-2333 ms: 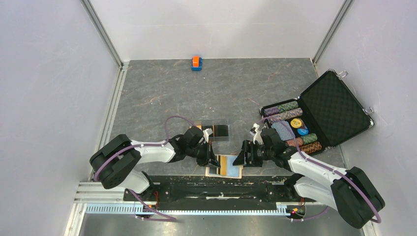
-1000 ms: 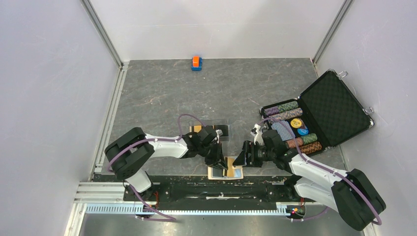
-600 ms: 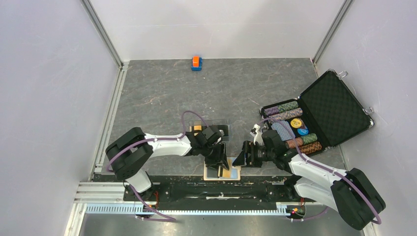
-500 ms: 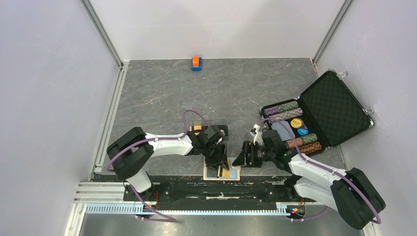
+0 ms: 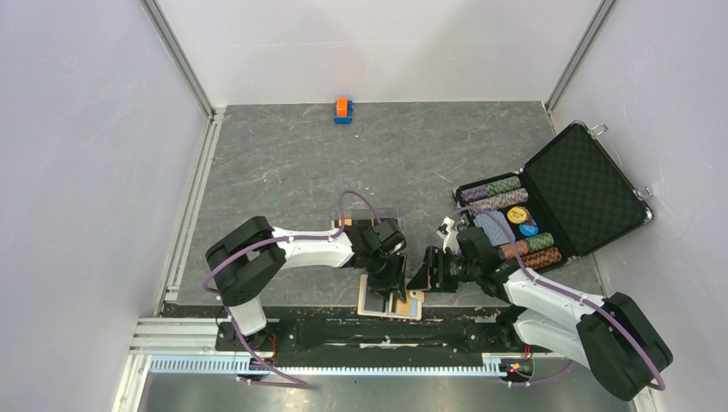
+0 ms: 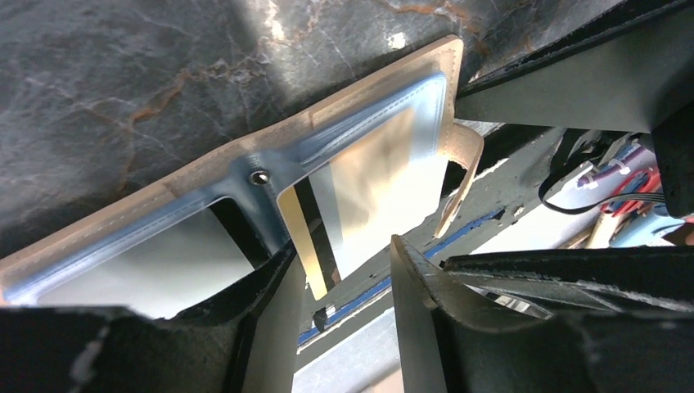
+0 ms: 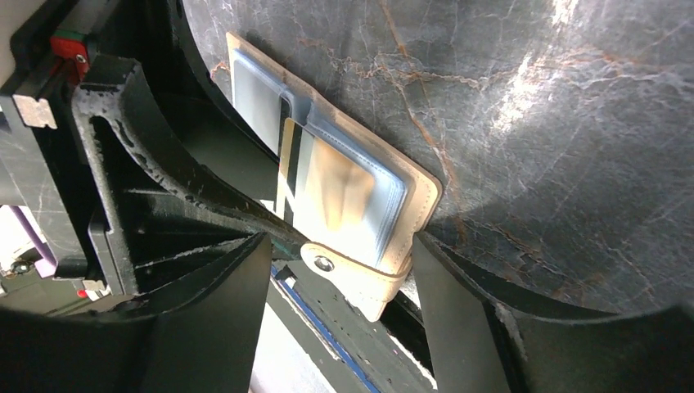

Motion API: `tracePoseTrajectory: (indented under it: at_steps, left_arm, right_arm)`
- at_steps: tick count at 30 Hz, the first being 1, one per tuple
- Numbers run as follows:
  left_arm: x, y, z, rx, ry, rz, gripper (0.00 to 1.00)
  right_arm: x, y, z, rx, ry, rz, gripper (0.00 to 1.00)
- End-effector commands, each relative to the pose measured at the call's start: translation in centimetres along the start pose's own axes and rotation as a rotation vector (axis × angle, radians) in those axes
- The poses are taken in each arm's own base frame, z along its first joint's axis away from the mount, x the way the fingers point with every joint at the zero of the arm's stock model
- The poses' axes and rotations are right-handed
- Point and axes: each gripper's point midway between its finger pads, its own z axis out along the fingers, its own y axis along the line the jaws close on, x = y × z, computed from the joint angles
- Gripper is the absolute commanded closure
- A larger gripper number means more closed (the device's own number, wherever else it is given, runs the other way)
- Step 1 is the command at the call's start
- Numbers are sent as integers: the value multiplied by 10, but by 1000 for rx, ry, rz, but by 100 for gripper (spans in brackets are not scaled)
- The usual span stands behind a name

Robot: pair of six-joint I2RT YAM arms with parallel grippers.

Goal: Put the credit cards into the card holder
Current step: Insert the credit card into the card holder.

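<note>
Seen from above, the left arm reaches in from the left across the near edge of the table. Its left gripper (image 6: pixel 344 258) hangs over an open tan card holder (image 7: pixel 423 201). The jaws are parted, and rail shows through the gap.

The free edge of a gold card (image 6: pixel 303 246) with a black stripe sits in that gap, close to one finger. Whether the finger touches the card cannot be told. The rest of the card lies under the clear sleeve of the holder's right-hand half.

The card's long axis runs parallel to the holder's spine, but any further push would likely go rightward. The right gripper (image 7: pixel 340 241) waits just beside the holder's tab edge, spread wide and empty. The left gripper is the nearer one to the card.

The holder lies lengthwise along the table's near edge, with its near side reaching over the black rail (image 5: pixel 326 326). The other credit cards (image 5: pixel 340 226) lie just behind it, mostly hidden under the left arm.

The table top (image 5: pixel 283 163) is dark grey marbled stone inside plain white walls. A small orange-and-blue block (image 5: pixel 342 110) sits at the far edge. On the right, an open black case (image 5: pixel 584 184) holds poker chips (image 5: pixel 502 193).
</note>
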Motion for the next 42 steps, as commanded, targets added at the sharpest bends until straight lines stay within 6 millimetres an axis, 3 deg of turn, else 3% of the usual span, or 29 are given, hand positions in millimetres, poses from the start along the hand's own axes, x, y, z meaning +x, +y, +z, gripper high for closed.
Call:
tracePoseTrajectory:
  at_steps: [1,8,15,19,27,35,39,42]
  left_arm:
    - [-5,-29,1,115,8,39,50]
    - [-1,-38,1,191,10,31,47]
    - [-2,-2,-14,-35,-24,67,43]
    - [0,4,-18,-75,-27,75,42]
    - [7,-9,-9,-79,6,114,46]
    - [2,-36,-9,49,-10,137,50]
    - [1,-28,-17,26,-36,128,43]
    - [0,-11,-24,-53,-57,132,40]
  right_arm:
    - [19,-20,0,65,53,32,35]
    - [19,-18,1,53,49,41,42]
    - [20,-20,1,57,50,42,44]
    - [20,-20,1,57,51,41,44]
    - [19,-20,1,57,50,40,47]
    - [19,-19,1,54,49,38,52]
    - [18,-19,1,61,49,27,54]
    - [16,-24,0,96,55,-1,55]
